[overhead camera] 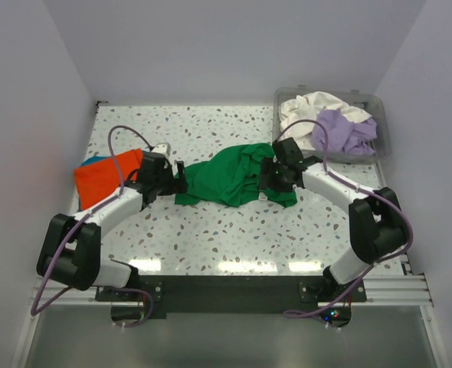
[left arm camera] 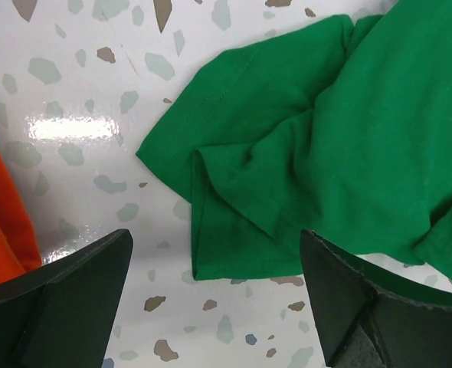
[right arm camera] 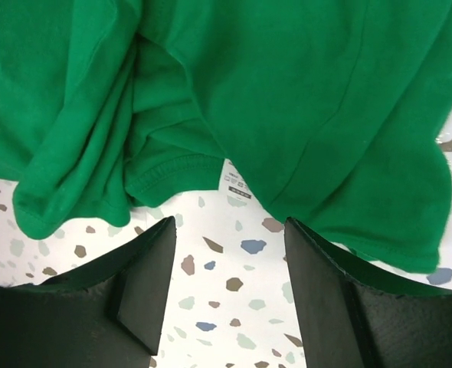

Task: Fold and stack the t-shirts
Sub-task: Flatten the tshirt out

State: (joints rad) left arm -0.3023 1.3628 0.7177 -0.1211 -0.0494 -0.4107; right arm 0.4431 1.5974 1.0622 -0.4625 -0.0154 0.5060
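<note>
speckled white tabletop (overhead camera: 211, 238) runs between plain pale walls (overhead camera: 211, 46). green shirt (overhead camera: 230, 178) lies crumpled and unfolded between the two hands, reaching from one to the other. clear bin (overhead camera: 384, 130) stands beyond the right hand (overhead camera: 268, 182), at the far right corner, holding a white shirt (overhead camera: 318, 106) and a lavender shirt (overhead camera: 341, 132), both bunched. orange shirt (overhead camera: 103, 178) lies flat just outside the left hand (overhead camera: 178, 180), beside its wrist; its edge shows at the left of that wrist view. a sliver of blue shirt (overhead camera: 90, 161) peeks from under the orange one's far edge. the left hand sits at the green shirt's left end with fingers spread wide. a sleeve hem lies on the tabletop just ahead of the gap, nearer the right finger, and nothing is pinched. the right hand sits at the shirt's right end, fingers likewise spread apart. the hem lies just ahead of the fingertips, with cloth reaching down beside the right finger, not clamped. small white label (right arm camera: 236, 182) sits on the green hem, straight ahead of the right hand's gap.
</note>
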